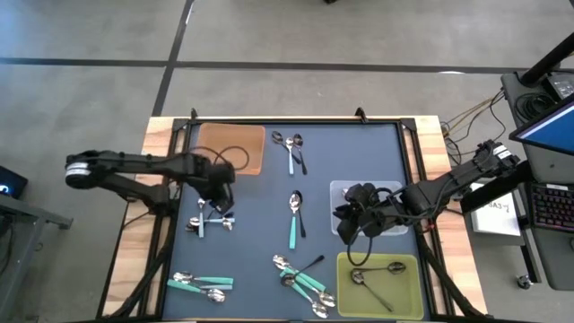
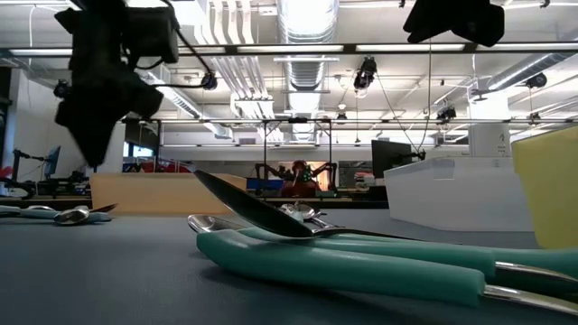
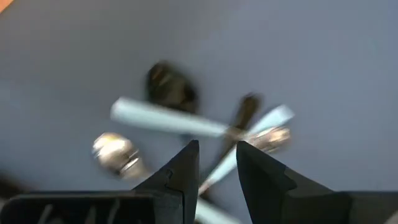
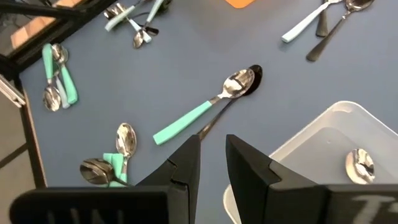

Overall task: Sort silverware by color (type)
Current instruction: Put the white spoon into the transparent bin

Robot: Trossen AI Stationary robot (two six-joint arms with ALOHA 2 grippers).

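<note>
Mostly unsorted: spoons lie scattered on the blue mat [image 1: 260,224]. Yellow-green bin [image 1: 408,292] holds dark ones, so bins go by colour. Left gripper [image 3: 217,163] hovers over a light-blue cluster [image 1: 213,220] left of that bin, empty, jaws slightly parted. Right gripper [image 4: 211,155] above the clear bin [image 1: 345,193], narrow gap, empty.

Grey concrete floor [image 1: 90,36] spreads beyond the table [image 1: 157,135], dark seams crossing it. Beside the table's right edge sit a keyboard [image 1: 549,206] and tangled cables [image 1: 466,117]. Across the room, ceiling ducts [image 2: 302,23] and pipes run overhead, strip lights glowing, with a monitor [image 2: 390,155] on a distant bench.
</note>
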